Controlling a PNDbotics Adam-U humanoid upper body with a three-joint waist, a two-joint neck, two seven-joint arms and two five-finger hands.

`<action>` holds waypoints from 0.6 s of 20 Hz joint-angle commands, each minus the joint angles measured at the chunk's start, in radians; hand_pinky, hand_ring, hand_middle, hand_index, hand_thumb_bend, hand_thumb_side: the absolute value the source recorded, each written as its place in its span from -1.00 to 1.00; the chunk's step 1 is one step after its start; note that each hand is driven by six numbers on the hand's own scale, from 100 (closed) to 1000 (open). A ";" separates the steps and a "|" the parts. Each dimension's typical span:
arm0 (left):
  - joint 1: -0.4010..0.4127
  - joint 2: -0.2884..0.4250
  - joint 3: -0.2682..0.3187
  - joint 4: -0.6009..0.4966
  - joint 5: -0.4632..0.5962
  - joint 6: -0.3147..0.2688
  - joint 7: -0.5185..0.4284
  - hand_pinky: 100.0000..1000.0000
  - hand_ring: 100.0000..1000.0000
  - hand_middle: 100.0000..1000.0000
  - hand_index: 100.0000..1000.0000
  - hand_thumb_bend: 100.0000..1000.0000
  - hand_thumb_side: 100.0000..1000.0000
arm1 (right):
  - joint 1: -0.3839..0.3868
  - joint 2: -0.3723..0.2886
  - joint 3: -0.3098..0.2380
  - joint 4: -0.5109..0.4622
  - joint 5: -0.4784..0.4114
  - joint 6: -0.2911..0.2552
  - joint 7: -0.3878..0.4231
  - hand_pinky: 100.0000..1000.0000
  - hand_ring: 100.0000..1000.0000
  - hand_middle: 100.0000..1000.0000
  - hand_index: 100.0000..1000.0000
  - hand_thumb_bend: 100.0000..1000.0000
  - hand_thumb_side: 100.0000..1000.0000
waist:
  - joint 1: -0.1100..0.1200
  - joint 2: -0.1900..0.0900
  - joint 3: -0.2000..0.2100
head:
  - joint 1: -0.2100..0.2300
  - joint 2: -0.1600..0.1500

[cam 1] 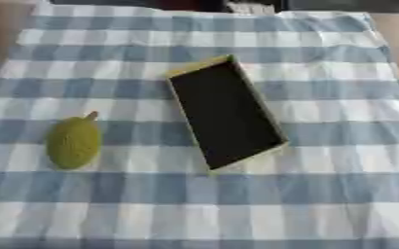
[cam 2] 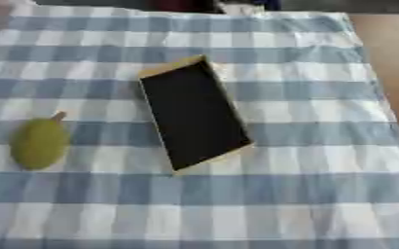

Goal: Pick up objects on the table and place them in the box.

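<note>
Because the green, bumpy, oval fruit with a short brown stem looks rounded and lies on a soft blue-and-white checked cloth, it could roll or skid away if fingers close on it off-centre, and the cloth could bunch beneath it. The fruit lies near the cloth's left edge, about midway between the near and far edges, well apart from anything else. The shallow rectangular box with a yellow rim and dark inside sits near the cloth's middle, turned askew, its long side running from the far left toward the near right. Its walls look low, so a fruit released from too high might bounce or roll back out, and a nudge against the rim would likely slide the light box across the cloth. Nothing appears inside the box.

Neither hand shows in either view, so their poses and how far their fingers are open cannot be told; nothing is being held within sight.
</note>
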 commanded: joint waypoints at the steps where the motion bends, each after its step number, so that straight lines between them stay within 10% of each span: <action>1: 0.002 0.022 0.014 -0.003 0.003 -0.004 -0.008 0.45 0.43 0.41 0.57 -0.48 -0.30 | -0.005 -0.020 -0.014 -0.016 0.005 0.001 -0.005 0.53 0.27 0.18 0.29 -0.94 0.05 | 0.001 -0.019 0.000 | -0.015 0.000; 12: 0.030 0.054 0.003 0.022 -0.013 -0.008 -0.055 0.46 0.43 0.42 0.58 -0.46 -0.32 | 0.002 -0.028 -0.015 -0.016 0.007 0.002 -0.007 0.53 0.27 0.17 0.29 -0.94 0.05 | 0.004 -0.023 -0.002 | -0.032 0.009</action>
